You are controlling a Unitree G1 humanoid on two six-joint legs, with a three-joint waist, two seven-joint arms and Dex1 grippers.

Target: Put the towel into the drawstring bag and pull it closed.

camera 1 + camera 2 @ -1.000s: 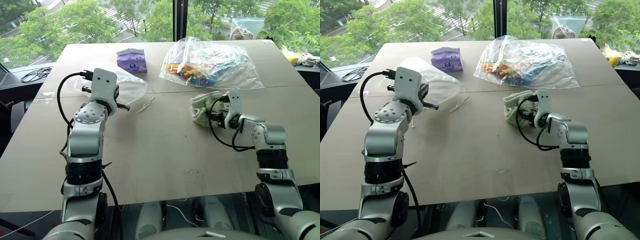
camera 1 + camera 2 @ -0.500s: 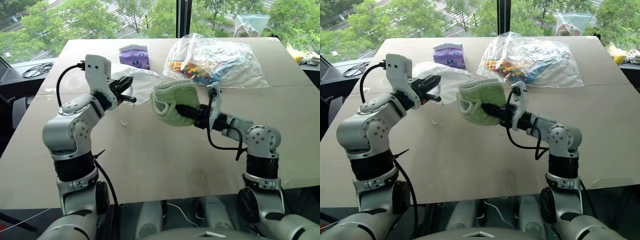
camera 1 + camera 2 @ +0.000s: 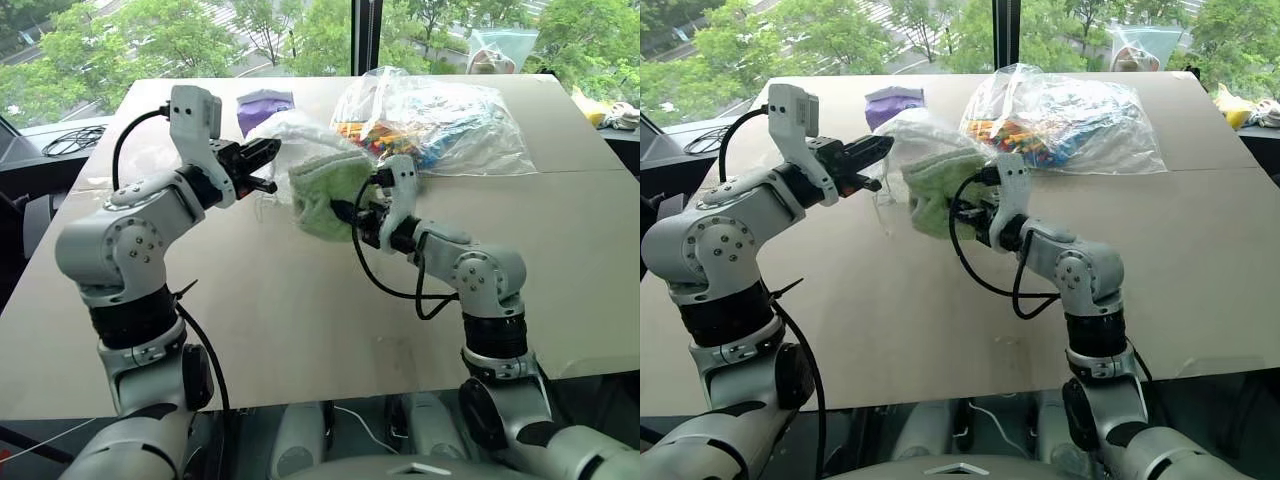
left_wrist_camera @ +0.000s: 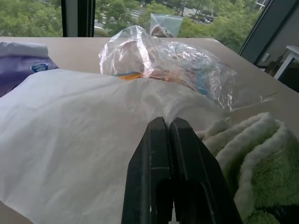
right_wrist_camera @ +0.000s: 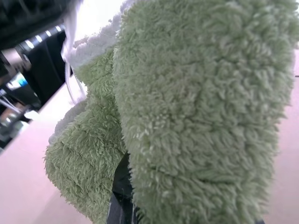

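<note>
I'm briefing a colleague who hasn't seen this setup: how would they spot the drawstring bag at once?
Start at the tan table by the window. Above its middle, the left gripper holds up the drawstring bag, right beside the green towel in the right gripper. It is plain, milky white and thin, unlike the clear bag of colourful items behind it and the purple pack.
</note>
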